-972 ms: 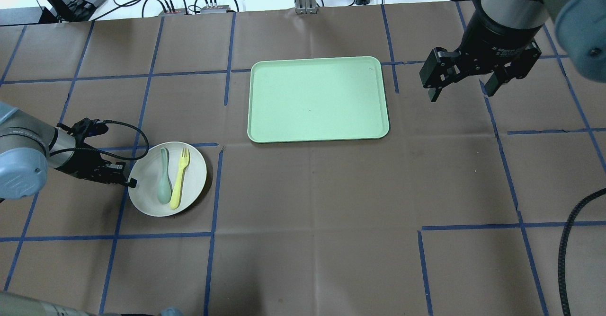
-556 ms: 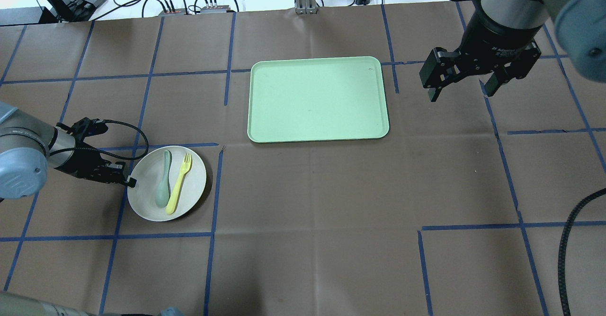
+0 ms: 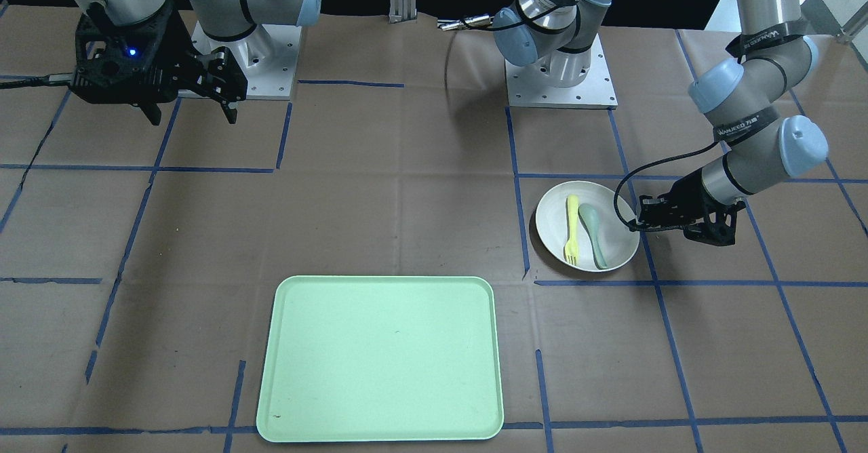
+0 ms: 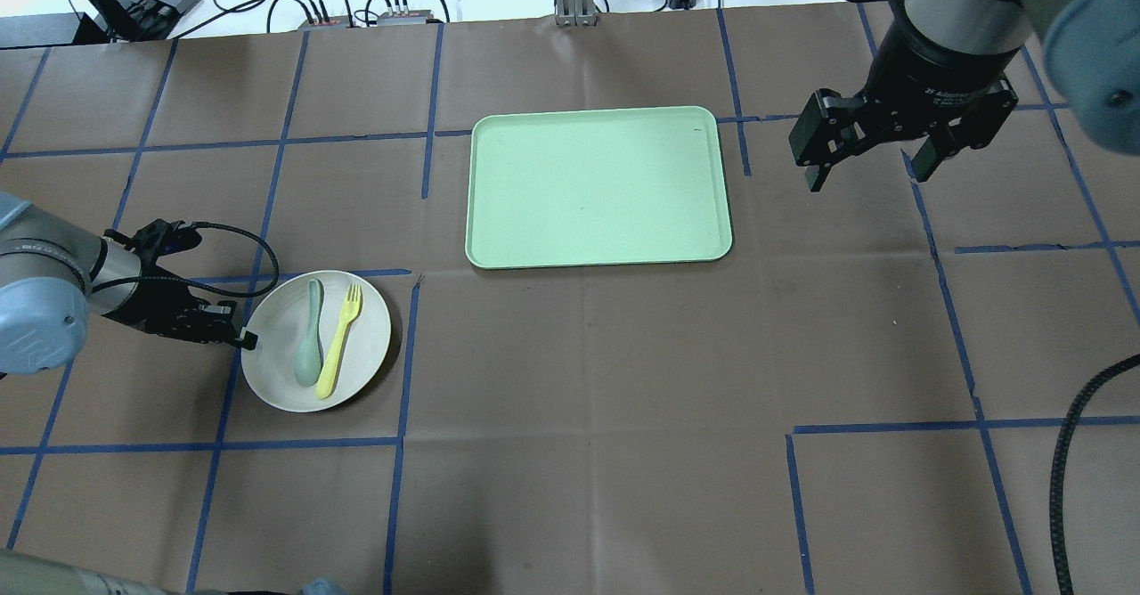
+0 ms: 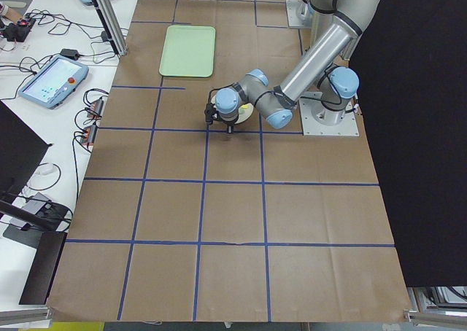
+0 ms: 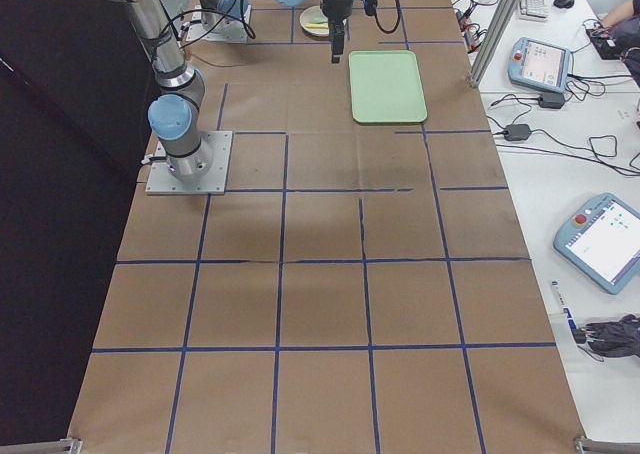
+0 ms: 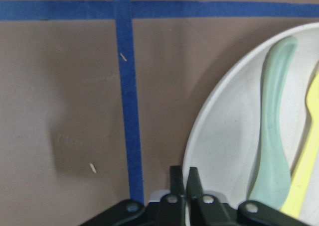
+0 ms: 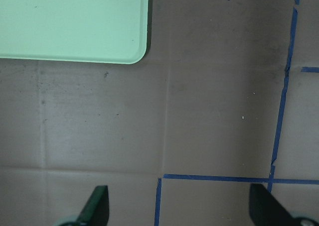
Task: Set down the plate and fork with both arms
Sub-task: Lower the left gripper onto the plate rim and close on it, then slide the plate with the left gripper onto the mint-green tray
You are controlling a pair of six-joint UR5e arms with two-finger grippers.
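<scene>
The off-white plate [image 4: 367, 323] sits at the table's left with the pale yellow fork [image 4: 339, 341] and a grey-green spoon [image 4: 310, 346] lying in it. My left gripper [image 4: 248, 340] is shut on the plate's left rim; the left wrist view shows its fingers [image 7: 192, 183] pinched on that rim [image 7: 199, 136]. In the front-facing view the plate [image 3: 614, 199], fork [image 3: 571, 229] and left gripper [image 3: 636, 224] are at the right. My right gripper [image 4: 868, 176] is open and empty, held above the table to the right of the tray.
The mint-green tray [image 4: 597, 187] lies at the table's middle back, and also shows in the front-facing view [image 3: 380, 358]. Its corner is in the right wrist view [image 8: 75, 22]. Blue tape lines cross the brown table cover. Cables and boxes lie beyond the far edge.
The plate, held by my left gripper, shifted a little towards the robot and then back, with fork and spoon sliding slightly in it. The right arm has not moved.
</scene>
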